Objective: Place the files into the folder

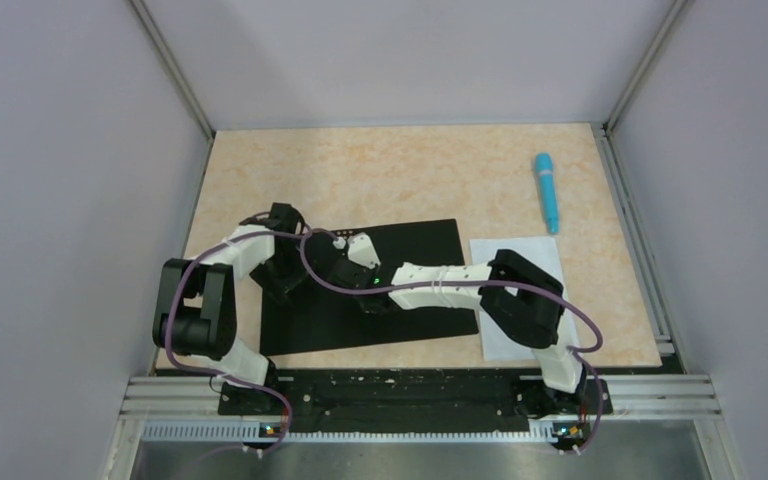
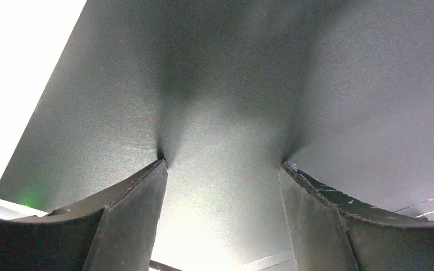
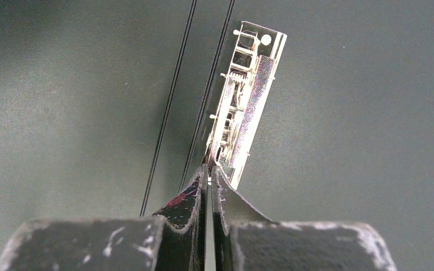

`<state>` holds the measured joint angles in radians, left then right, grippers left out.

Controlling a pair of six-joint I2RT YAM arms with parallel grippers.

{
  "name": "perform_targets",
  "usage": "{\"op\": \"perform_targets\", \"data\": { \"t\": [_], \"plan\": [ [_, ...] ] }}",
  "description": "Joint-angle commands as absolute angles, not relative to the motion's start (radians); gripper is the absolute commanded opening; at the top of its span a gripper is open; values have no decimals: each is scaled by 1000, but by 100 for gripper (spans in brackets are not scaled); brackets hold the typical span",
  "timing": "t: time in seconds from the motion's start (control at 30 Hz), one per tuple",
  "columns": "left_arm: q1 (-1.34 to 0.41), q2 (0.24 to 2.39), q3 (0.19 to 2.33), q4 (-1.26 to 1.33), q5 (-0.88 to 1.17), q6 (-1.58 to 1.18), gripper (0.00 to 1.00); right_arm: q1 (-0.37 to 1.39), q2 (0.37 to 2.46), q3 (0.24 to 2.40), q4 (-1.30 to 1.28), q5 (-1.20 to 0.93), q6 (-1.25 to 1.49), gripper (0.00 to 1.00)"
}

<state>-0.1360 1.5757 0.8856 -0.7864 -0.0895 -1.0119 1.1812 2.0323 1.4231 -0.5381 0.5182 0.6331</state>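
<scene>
I judged I was at the preparing step: the folder (image 1: 430,240) lay open on the bench (image 1: 360,170), black inside up, and the files (image 1: 498,345) lay flat at its 3 o'clock, not yet in, partly under my right arm. My left hand (image 2: 223,166) was spread, both fingertips set on the folder's black face. My right hand (image 3: 209,169) was pressed together at the near end of the metal clip (image 3: 247,96); whether it had caught a thin edge of it I could not tell. The next move, I reckoned, called for raising that clip, then sliding the sheet across toward 9 o'clock.
</scene>
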Motion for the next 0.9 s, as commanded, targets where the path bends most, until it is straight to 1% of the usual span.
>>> {"op": "perform_targets", "data": {
  "t": [0.0, 0.27, 0.43, 0.6, 0.73, 0.87],
  "plan": [
    [-123, 1658, 841, -703, -181, -1026, 77, 1168, 2127, 1363, -743, 606, 623, 1],
    [-120, 1676, 852, -714, -177, -1027, 77, 1178, 2136, 1379, -786, 657, 625, 1],
    [-118, 1681, 866, -725, -185, -1031, 76, 1179, 2093, 1370, -803, 692, 627, 2],
    [-118, 1695, 874, -726, -185, -1030, 74, 1172, 2064, 1359, -801, 680, 639, 4],
    [-118, 1697, 874, -728, -187, -1031, 74, 1146, 2020, 1329, -764, 636, 645, 5],
    [-118, 1697, 874, -727, -186, -1031, 74, 1107, 1984, 1299, -721, 579, 639, 8]
  ]
}}
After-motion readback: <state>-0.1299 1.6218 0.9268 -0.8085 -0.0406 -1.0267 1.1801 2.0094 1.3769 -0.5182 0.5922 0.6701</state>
